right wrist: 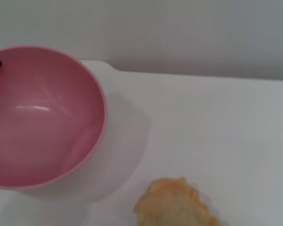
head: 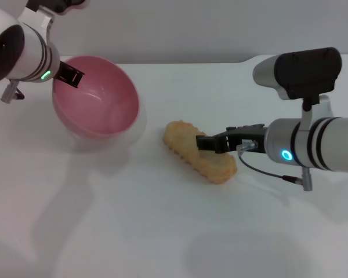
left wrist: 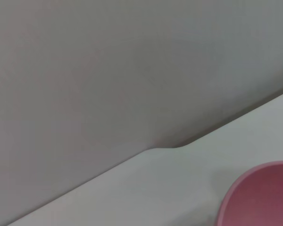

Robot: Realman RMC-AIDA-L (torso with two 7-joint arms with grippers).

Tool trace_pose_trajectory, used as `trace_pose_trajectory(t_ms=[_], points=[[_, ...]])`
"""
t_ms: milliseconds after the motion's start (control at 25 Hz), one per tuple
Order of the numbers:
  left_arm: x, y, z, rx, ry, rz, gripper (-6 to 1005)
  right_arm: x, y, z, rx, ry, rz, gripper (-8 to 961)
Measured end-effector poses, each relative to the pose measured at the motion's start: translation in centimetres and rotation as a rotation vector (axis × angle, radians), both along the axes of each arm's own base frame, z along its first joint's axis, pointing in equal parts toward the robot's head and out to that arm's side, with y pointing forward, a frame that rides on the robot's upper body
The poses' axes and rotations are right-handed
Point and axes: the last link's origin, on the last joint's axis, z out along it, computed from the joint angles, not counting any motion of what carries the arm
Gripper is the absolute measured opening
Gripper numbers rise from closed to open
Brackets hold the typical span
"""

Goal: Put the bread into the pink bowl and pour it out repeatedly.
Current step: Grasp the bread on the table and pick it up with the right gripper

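Your right gripper [head: 204, 142] has its jaws opening at the bread [head: 200, 152], which lies on the table [head: 104, 220]. Left gripper [head: 71, 76] pinches the rim of the empty, tilted pink bowl [head: 95, 95]. Loading remains ahead of you

Before me lies a plain white surface [head: 104, 220], smooth and unmarked. Its far edge has a small step in it, seen in all three views. Beyond that edge stands a flat grey wall [head: 180, 29].
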Motion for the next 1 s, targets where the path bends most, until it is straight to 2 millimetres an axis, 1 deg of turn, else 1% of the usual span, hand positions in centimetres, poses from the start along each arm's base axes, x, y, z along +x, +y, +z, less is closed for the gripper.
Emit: trace_pose_trajectory(t_ms=[240,440,720,1000], points=[[0.2,0.1,0.0,-0.002,0.002,-0.004,46,0.4,0.2,-0.9,-0.028,0.006,-0.014,835],[0.2,0.1,-0.1,-0.005,0.006,-0.006,46,0.9,0.4,-1.6,-0.047,0.019,-0.037,838],[0.4,0.2,-0.2,-0.012,0.007,-0.012,47,2.2,0.9,-3.1,-0.099,0.044,-0.077,829],[0.5,0.2,-0.2,-0.013,0.008,-0.013,46,2.6,1.0,-3.3,-0.12,0.052,-0.092,786]])
